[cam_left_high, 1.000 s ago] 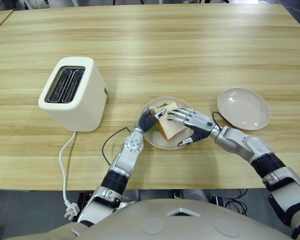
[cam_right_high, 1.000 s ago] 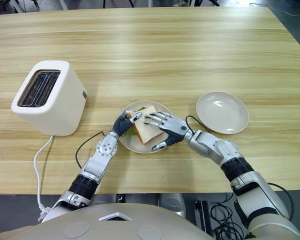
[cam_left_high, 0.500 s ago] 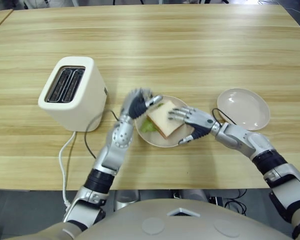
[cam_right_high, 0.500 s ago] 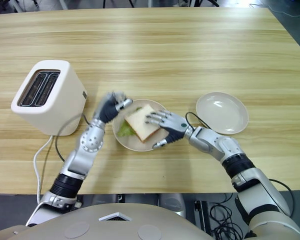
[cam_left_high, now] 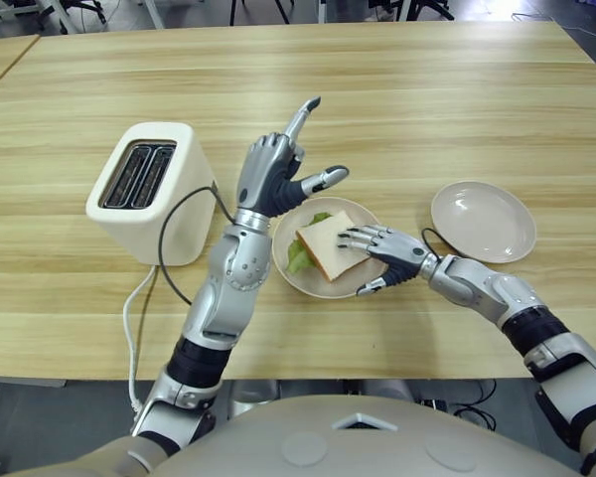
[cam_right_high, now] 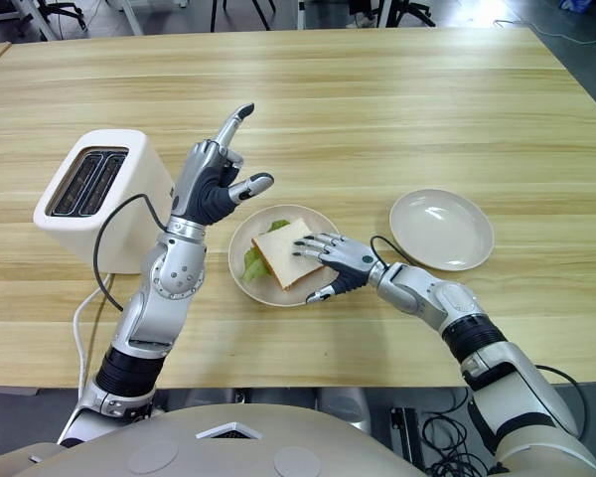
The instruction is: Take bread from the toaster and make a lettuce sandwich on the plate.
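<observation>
1. Left hand (cam_left_high: 276, 175) – released. It holds nothing; one finger and the thumb are stretched out, the rest folded in. A second ago it was down at the sandwich's left edge. Now it is lifted well above the table (cam_left_high: 427, 89), between the toaster (cam_left_high: 147, 191) and the plate (cam_left_high: 321, 291).
2. Right hand (cam_left_high: 389, 252) – as before, fingers spread flat with the tips on the top bread slice (cam_left_high: 328, 241), grasping nothing.
3. The sandwich lies on the plate, near the table's front edge at about the middle. With the left hand gone, lettuce (cam_left_high: 298, 257) shows out from under the slice on its left side.
4. The toaster stands towards the left, and the left wrist's black cable (cam_left_high: 165, 224) now loops up across its right face.
5. The second plate (cam_left_high: 484, 221) sits right of the sandwich plate, unmoved.
</observation>
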Controlling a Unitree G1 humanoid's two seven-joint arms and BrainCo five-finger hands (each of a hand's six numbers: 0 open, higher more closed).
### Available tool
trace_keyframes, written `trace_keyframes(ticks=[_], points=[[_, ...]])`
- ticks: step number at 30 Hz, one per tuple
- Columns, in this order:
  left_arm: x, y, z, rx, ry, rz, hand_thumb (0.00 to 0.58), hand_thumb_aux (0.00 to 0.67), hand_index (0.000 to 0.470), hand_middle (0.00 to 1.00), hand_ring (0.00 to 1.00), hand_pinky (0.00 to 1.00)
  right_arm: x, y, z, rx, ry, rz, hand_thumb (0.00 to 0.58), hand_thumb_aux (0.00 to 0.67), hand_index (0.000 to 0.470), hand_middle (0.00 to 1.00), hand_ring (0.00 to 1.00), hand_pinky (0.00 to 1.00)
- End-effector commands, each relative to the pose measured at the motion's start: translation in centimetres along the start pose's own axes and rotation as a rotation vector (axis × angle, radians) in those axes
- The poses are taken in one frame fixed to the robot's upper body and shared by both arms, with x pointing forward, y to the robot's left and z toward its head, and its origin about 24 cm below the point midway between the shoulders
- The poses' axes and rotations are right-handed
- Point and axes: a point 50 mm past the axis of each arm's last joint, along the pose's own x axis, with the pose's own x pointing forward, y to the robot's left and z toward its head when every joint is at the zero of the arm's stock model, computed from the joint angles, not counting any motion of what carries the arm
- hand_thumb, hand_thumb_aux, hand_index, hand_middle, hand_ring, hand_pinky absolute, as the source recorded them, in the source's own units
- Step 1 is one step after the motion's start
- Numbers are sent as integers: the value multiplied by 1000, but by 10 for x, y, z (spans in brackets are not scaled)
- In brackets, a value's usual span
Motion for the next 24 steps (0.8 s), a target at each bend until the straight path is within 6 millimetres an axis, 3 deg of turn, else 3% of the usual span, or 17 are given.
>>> trace_keyframes(ticks=[1, 2, 3, 4, 5, 7, 8, 9, 11, 12, 13, 14, 15, 24], points=[[-5, -2, -10, -80, 34, -5, 0, 0, 0, 957, 957, 957, -1, -12, 0, 109, 9, -171, 0, 0, 0, 0, 0, 0], [-6, 3, -12, -105, 35, 24, 0, 0, 0, 549, 549, 549, -1, -29, 1, 175, -11, -307, 0, 0, 0, 0, 0, 0], [-8, 8, -14, -131, 36, 49, 0, 0, 0, 0, 0, 0, -2, -42, 3, 238, -35, -422, 0, 0, 0, 0, 0, 0], [-9, 12, -16, -153, 37, 70, 0, 0, 0, 0, 0, 0, -3, -52, 5, 303, -61, -509, 0, 0, 0, 16, 16, 16], [-12, 17, -18, -170, 39, 96, 0, 0, 0, 0, 0, 0, -5, -60, 10, 380, -103, -581, 268, 179, 123, 55, 55, 55], [-16, 26, -21, -212, 40, 139, 0, 0, 0, 0, 0, 0, -10, -71, 18, 498, -189, -683, 325, 226, 155, 47, 47, 47], [-18, 29, -22, -255, 38, 150, 0, 0, 0, 0, 0, 0, -12, -75, 21, 543, -222, -720, 325, 226, 155, 47, 47, 47], [-20, 31, -22, -297, 34, 157, 0, 0, 0, 0, 0, 0, -15, -78, 23, 578, -243, -747, 403, 300, 206, 55, 55, 55], [-24, 35, -21, -388, 24, 168, 0, 0, 0, 0, 0, 0, -20, -83, 24, 652, -271, -798, 462, 368, 253, 78, 78, 78], [-26, 37, -21, -444, 22, 167, 164, 102, 70, 0, 0, 0, -23, -85, 23, 696, -282, -821, 470, 378, 260, 149, 149, 149], [-29, 40, -21, -487, 19, 165, 509, 436, 299, 0, 0, 0, -26, -87, 23, 733, -292, -837, 524, 462, 317, 388, 388, 388], [-32, 42, -21, -514, 16, 162, 509, 436, 299, 0, 0, 0, -28, -87, 23, 752, -298, -842, 524, 462, 317, 388, 388, 388], [-34, 45, -21, -528, 14, 159, 580, 670, 460, 1000, 1000, 1000, -30, -87, 23, 765, -298, -838, 580, 670, 460, 1000, 1000, 1000], [-75, 53, -10, -513, 10, 33, 580, 670, 460, 1000, 1000, 1000, -55, -63, 39, 834, -276, -694, 580, 670, 460, 1000, 1000, 1000]])
